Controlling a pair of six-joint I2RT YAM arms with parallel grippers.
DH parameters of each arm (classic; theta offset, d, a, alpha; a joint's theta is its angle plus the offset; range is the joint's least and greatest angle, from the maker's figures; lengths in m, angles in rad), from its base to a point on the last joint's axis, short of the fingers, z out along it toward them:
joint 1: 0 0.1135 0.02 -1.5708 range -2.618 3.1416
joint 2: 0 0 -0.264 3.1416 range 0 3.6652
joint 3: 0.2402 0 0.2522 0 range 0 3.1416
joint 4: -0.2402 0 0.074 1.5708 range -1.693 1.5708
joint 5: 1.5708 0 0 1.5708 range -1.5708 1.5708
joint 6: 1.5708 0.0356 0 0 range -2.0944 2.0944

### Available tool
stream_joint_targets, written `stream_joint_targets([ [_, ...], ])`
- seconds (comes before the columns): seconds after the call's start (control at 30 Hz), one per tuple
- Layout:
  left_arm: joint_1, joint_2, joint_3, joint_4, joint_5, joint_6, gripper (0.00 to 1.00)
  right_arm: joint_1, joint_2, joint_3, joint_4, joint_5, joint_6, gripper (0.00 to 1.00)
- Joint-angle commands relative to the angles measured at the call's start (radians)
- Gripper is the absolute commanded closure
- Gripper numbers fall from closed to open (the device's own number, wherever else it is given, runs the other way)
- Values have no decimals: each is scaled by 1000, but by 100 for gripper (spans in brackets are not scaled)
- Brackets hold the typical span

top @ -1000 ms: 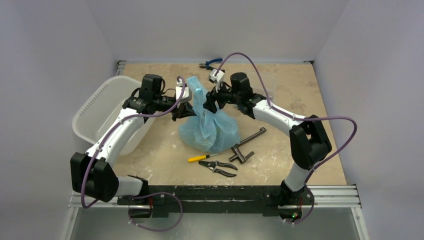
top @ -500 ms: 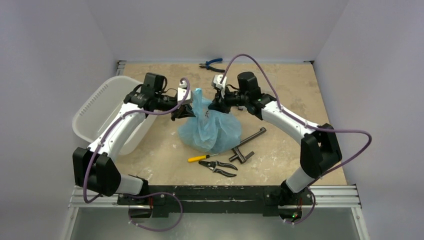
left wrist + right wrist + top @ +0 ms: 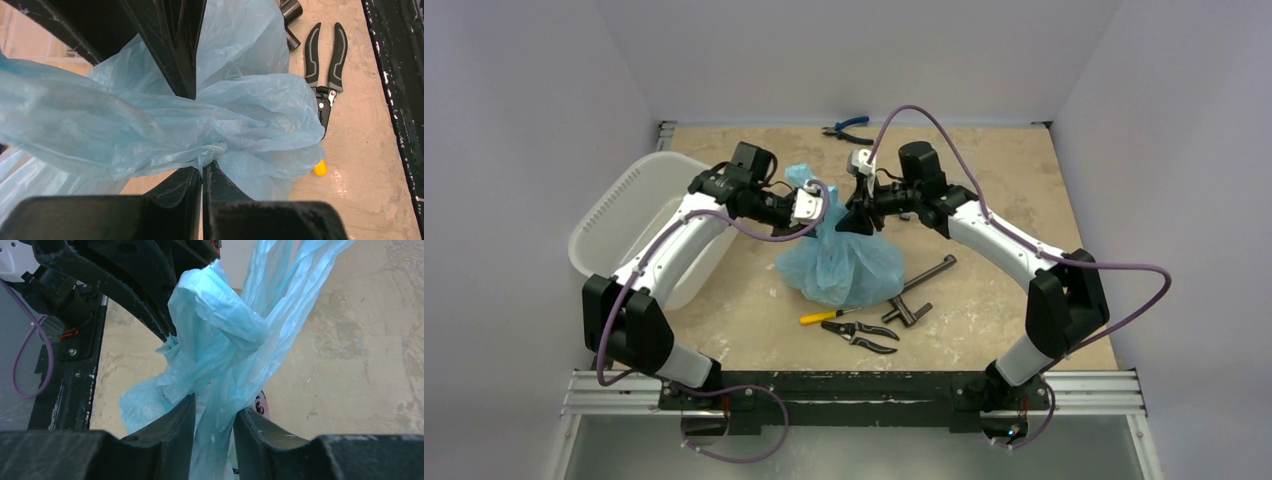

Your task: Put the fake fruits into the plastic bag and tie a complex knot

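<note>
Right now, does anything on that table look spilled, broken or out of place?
Nothing is spilled or torn. The white tub juts past the table's left edge, which looks precarious. The left gripper pinches the plastic bag's bunched top, as tying needs; the right gripper is partly open around it.

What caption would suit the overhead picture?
The left gripper pinches the gathered neck of the plastic bag, the right gripper partly open around it, pliers lying nearby.

The thin light-blue plastic bag (image 3: pixel 839 265) has the white perforated tub (image 3: pixel 614 225) left, black-handled shears (image 3: pixel 864 335) before it (dark metal T-wrench (image 3: pixel 919 285) beside them), blue-handled pliers (image 3: pixel 846 127) behind.
</note>
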Motion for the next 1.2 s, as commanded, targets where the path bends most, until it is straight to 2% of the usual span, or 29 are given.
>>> stream_joint_targets([
  [0.0, -21, 2, 31, -8, -1, 91, 100, 1, -2, 59, -32, -60, 14, 62],
  [0.17, -40, 19, 45, -16, -47, 117, 100, 1, -20, 46, -16, -83, 33, 29],
  [0.23, -49, 19, 44, -13, -63, 136, 100, 3, -15, 47, 5, -78, 61, 24],
  [0.3, -59, 19, 43, -3, -68, 141, 100, 7, 2, 54, 29, -69, 100, 24],
  [0.53, -77, 13, 36, 14, -81, 156, 100, 10, 29, 52, 99, -29, 169, 40],
  [0.63, -81, 14, 45, 15, -88, 162, 100, 10, 28, 39, 107, -2, 160, 59],
  [0.7, -81, 10, 54, 10, -93, 150, 98, 11, 21, 31, 105, 4, 140, 79],
  [0.8, -35, -33, 82, 10, -65, 7, 66, 10, -3, 7, 123, -1, 128, 100],
  [0.87, 43, -82, 112, 15, 15, -154, 49, 10, -29, -16, 144, 14, 97, 100],
  [0.93, 115, -136, 139, 39, 42, -318, 38, 10, -52, -40, 169, 22, 88, 100],
  [0.97, 140, -164, 147, 64, 28, -413, 33, 10, -59, -44, 174, 27, 82, 100],
  [1.03, 183, -214, 145, 142, -31, -600, 16, 10, -71, -54, 178, 36, 61, 100],
  [1.1, 215, -233, 134, 204, -95, -717, 1, 10, -90, -79, 206, 37, 43, 100],
  [1.17, 243, -183, 186, 166, -88, -764, 0, 10, -106, -96, 220, 27, 12, 100],
])
